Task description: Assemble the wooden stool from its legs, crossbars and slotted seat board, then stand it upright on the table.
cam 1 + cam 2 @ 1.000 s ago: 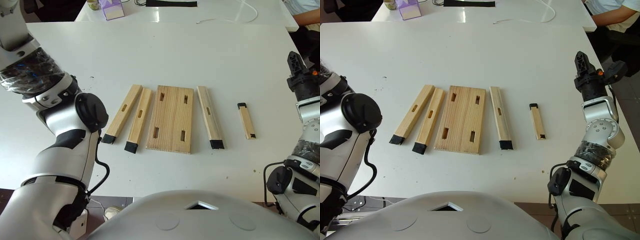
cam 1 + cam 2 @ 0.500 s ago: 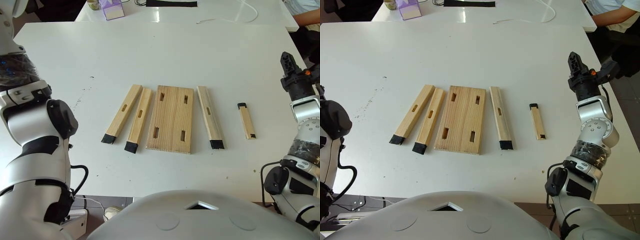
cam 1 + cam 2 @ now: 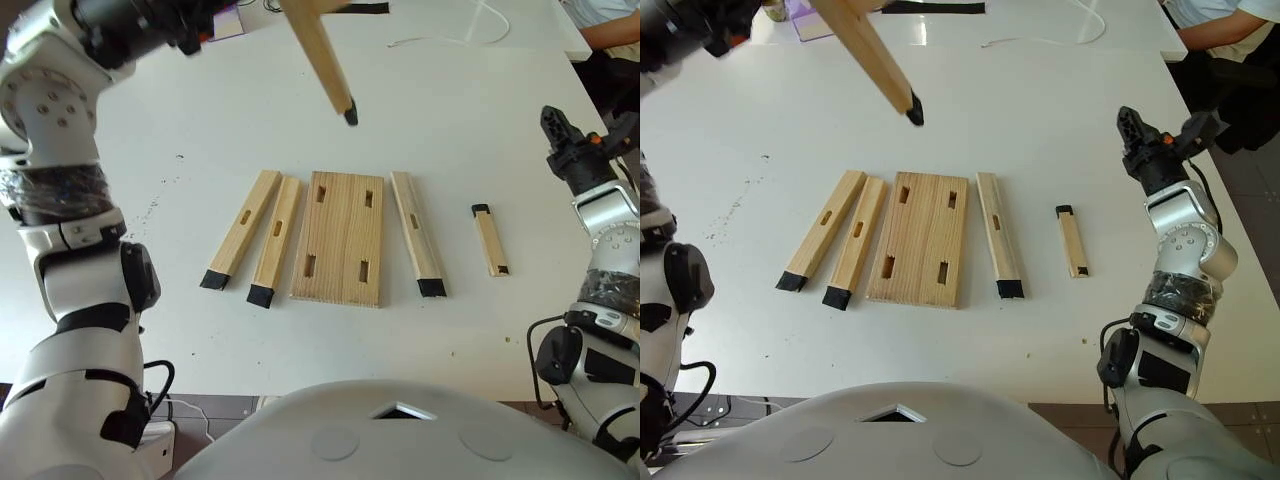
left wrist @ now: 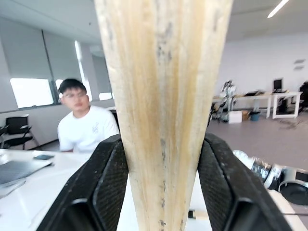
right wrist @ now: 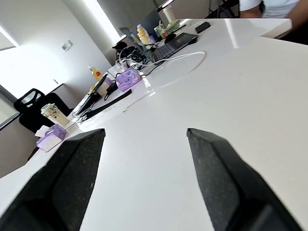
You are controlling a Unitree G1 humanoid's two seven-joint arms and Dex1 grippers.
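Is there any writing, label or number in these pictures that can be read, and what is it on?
None can be read.
The seat board, the legs beside it and the leg in the left tool bear no print.
Any print on the purple box and the bottle is too blurred to read.

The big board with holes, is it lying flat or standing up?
Lying flat. The seat board rests on the table with all four slots facing up.
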